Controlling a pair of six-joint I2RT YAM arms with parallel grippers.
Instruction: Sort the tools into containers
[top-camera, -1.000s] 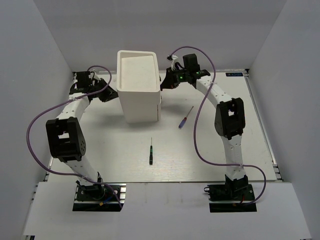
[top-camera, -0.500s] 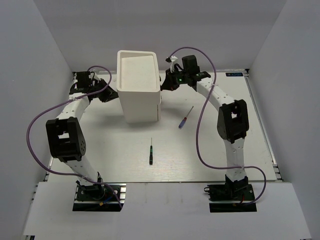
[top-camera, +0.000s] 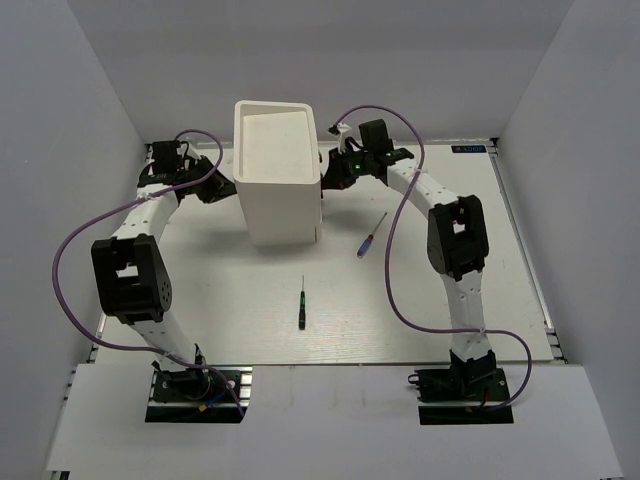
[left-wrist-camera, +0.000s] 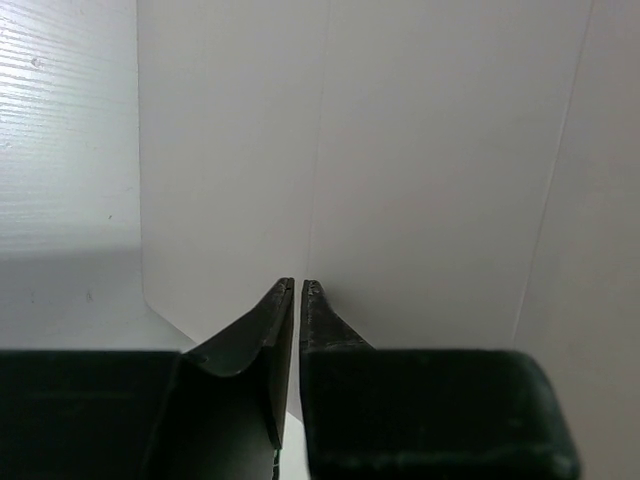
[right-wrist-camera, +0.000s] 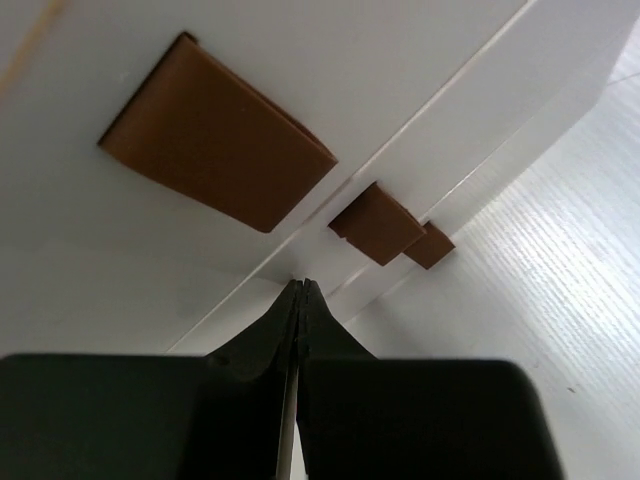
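The tall white cabinet (top-camera: 277, 170) with a recessed top tray stands at the table's back middle. My left gripper (top-camera: 225, 188) is shut and empty, its tips (left-wrist-camera: 298, 285) against the cabinet's plain left wall (left-wrist-camera: 430, 170). My right gripper (top-camera: 326, 180) is shut and empty, its tips (right-wrist-camera: 301, 285) at a seam between white drawer fronts (right-wrist-camera: 120, 250) with brown tabs (right-wrist-camera: 220, 145). The thin blue/red screwdriver (top-camera: 372, 235) lies right of the cabinet. The thin black/green screwdriver (top-camera: 302, 305) lies in front of it. No pliers show.
White walls close in the table on the left, back and right. Purple cables loop off both arms above the table. Bare table surface (right-wrist-camera: 560, 280) shows beside the drawer side.
My right gripper has moved down at the cabinet's right side. The left arm and both screwdrivers have not moved.
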